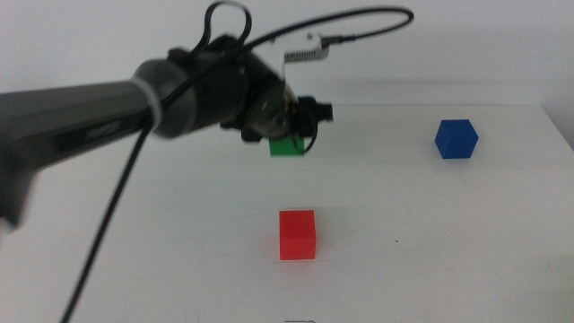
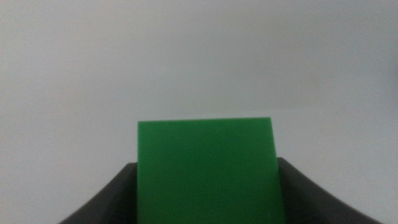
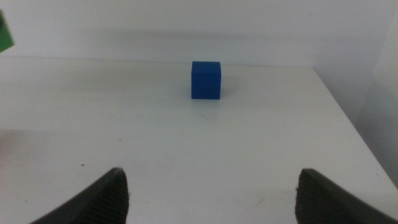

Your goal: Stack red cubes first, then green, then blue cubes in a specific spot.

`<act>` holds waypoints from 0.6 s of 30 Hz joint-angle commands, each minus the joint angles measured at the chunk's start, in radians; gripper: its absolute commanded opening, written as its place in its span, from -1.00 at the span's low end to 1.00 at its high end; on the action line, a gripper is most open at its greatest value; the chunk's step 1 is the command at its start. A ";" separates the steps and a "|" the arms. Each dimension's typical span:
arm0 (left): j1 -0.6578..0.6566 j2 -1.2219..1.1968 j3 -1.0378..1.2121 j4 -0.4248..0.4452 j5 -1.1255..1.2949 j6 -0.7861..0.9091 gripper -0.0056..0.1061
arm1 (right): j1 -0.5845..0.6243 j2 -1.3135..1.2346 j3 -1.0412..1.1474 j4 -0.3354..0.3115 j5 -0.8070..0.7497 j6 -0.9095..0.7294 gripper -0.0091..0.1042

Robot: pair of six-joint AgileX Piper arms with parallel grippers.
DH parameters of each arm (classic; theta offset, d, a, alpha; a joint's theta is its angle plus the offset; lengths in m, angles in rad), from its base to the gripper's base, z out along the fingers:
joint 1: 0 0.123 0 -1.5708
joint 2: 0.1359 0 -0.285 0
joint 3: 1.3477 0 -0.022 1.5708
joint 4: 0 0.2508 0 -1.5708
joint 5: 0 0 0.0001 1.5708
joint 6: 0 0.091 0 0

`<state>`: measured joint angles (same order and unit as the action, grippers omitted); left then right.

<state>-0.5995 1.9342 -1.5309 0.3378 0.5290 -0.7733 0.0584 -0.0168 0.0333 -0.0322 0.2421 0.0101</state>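
Observation:
My left gripper (image 1: 289, 142) comes in from the left and is shut on the green cube (image 1: 287, 146), held well above the white table behind the centre. In the left wrist view the green cube (image 2: 205, 171) fills the space between the jaws of my left gripper (image 2: 205, 180). The red cube (image 1: 297, 234) sits alone on the table, nearer the front than the green one. The blue cube (image 1: 456, 139) sits at the back right. My right gripper (image 3: 211, 186) is open and empty, facing the blue cube (image 3: 206, 80) from a distance. It is out of the middle view.
A black cable (image 1: 117, 215) hangs from the left arm down toward the front left. The table's right edge (image 1: 560, 135) lies a few cube widths past the blue cube. A corner of the green cube (image 3: 5, 34) shows in the right wrist view.

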 commanded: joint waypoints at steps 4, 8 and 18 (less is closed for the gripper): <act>-0.064 -0.242 0.218 0.064 -0.138 -0.160 -0.70 | -0.003 -0.016 -0.023 -0.010 -0.071 -0.010 0.78; -0.139 -0.293 0.253 0.094 -0.016 -0.224 -0.70 | -0.003 -0.016 -0.023 -0.010 -0.071 -0.010 0.78; -0.253 -0.231 0.253 0.260 0.108 -0.497 -0.70 | -0.003 -0.016 -0.023 -0.010 -0.071 -0.010 0.78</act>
<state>-0.8366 1.7415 -1.2546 0.5605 0.6715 -1.2295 0.0584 -0.0168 0.0333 -0.0322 0.2421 0.0101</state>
